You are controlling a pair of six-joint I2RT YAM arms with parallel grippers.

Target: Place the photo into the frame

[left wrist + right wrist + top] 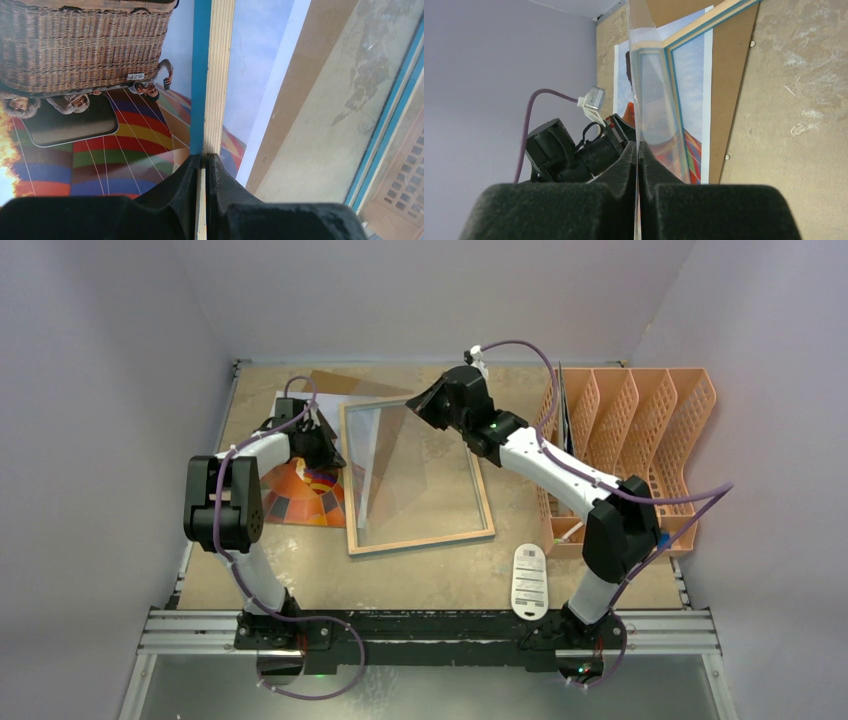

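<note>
The frame [420, 540] lies wood side up mid-table, and its blue and wood rail [215, 75] runs up the left wrist view. My left gripper [328, 445] [202, 157] is shut on that left rail. The photo [300, 495] [100, 140], a colourful balloon with a wicker basket, lies flat under the frame's left side. My right gripper [420, 405] [638, 147] is shut on the far corner of the clear pane [400, 460] [651, 90], which tilts up out of the frame.
A brown backing board [350, 382] [729, 90] lies under the photo at the back left. An orange slotted file rack [640, 440] stands at the right. A white remote-like device [529, 580] lies near the front edge by the right arm's base.
</note>
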